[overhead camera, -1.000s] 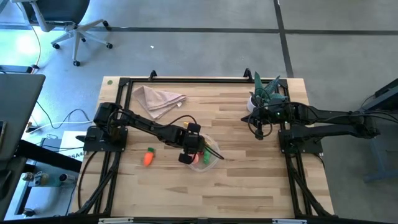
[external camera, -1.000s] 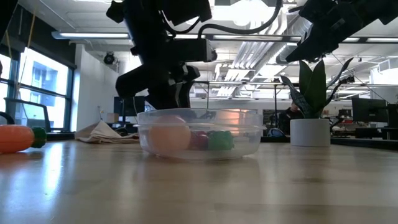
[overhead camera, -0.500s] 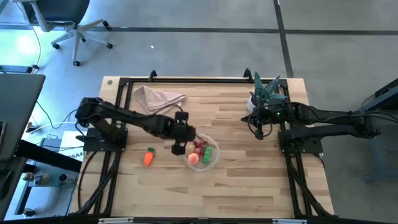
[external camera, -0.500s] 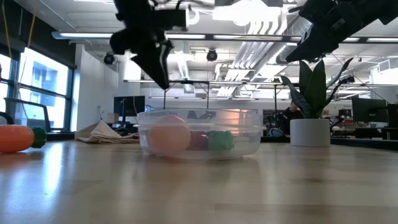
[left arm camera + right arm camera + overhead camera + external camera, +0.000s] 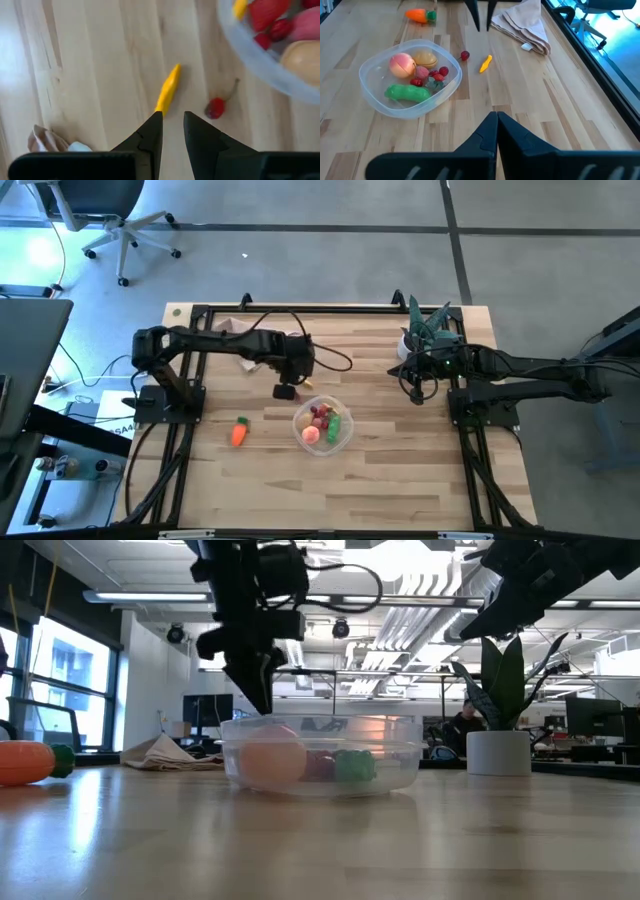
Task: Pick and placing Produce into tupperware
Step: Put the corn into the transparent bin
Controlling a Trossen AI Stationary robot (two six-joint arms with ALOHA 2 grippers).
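The clear round tupperware [image 5: 323,426] [image 5: 320,755] [image 5: 410,80] stands on the table and holds a peach, a tan potato, a green pepper and red pieces. A yellow piece [image 5: 167,90] [image 5: 485,63] and a red cherry [image 5: 216,107] [image 5: 465,55] lie on the wood just beyond its far-left rim. The orange carrot [image 5: 238,432] [image 5: 25,762] lies to the tupperware's left. My left gripper [image 5: 285,391] [image 5: 173,125] hangs open, pointing down above the yellow piece and touching nothing. My right gripper [image 5: 415,390] [image 5: 496,117] is shut and waits near the plant.
A beige cloth napkin [image 5: 255,335] [image 5: 525,27] lies by the far left edge. A green spiky plant in a white pot [image 5: 425,330] [image 5: 500,735] stands at the far right. Black frame rails run along the table's sides. Bare wood spreads along the near side.
My left gripper has risen out of the tupperware and swung toward the table's far edge and a little left, ending above the yellow piece. The tupperware and its contents stayed in place.
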